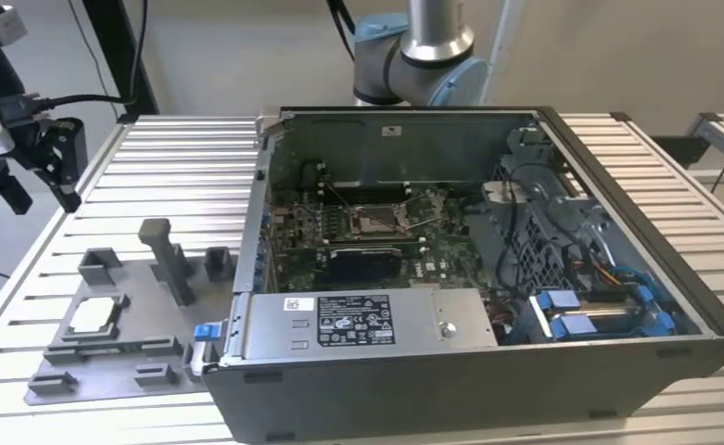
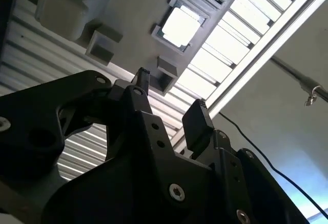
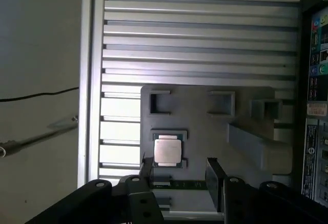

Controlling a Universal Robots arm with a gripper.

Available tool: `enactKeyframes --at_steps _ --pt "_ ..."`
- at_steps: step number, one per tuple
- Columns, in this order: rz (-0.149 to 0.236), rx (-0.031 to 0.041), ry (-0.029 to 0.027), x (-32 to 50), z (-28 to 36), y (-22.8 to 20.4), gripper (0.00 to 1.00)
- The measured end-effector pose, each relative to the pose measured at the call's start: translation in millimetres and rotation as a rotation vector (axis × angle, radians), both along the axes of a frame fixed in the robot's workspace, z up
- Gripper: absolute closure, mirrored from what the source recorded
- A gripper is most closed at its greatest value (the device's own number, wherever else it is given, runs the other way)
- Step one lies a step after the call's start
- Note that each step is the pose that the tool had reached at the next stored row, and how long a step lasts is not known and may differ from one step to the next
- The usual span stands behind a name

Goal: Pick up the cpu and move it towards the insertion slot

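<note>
cpu [image 3: 168,150]: lies flat, metal top up, in the square nest [image 3: 168,131] of the grey fixture plate [image 3: 195,111]; nothing touches it.
grey fixture plate: on the slatted table [image 1: 176,167], near its corner at the exterior view's left, just beside the computer case [image 1: 461,389].
insertion slot [image 1: 374,219]: on the green board [image 1: 436,269] inside the case, well apart from the cpu.
gripper [image 3: 179,178]: raised near the table's edge at the exterior view's left, fingers [image 3: 215,180] spread wide, nothing between them.
step in hand: approach for the pick, judged at an early stage.
method advised: centre the cpu between the fingers, square them to two opposite edges, descend straight, clear the nest walls, close gently, lift level.
</note>
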State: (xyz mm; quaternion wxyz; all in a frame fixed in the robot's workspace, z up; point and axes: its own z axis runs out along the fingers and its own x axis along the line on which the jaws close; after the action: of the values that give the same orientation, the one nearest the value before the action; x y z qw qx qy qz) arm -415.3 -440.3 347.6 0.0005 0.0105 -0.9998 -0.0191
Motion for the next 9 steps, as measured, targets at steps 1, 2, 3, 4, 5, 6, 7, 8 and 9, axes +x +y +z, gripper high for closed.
enactKeyframes --at_steps 1,2,3,4,5,6,7,8,9 --pt "0.000 0.0000 0.0000 0.0 0.0 0.0 1.00" --pt "0.000 0.0000 0.0000 0.0 0.0 0.0 1.00" --pt "0.000 0.0000 0.0000 0.0 0.0 0.0 1.00" --pt "0.000 0.0000 0.0000 0.0 0.0 0.0 1.00" --pt "0.000 0.0000 0.0000 0.0 0.0 0.0 1.00" --pt "0.000 0.0000 0.0000 0.0 0.0 0.0 1.00" --pt "0.000 0.0000 0.0000 0.0 0.0 0.0 1.00" --pt "0.000 0.0000 0.0000 0.0 0.0 0.0 1.00" --pt "0.000 0.0000 0.0000 0.0 0.0 0.0 0.00"
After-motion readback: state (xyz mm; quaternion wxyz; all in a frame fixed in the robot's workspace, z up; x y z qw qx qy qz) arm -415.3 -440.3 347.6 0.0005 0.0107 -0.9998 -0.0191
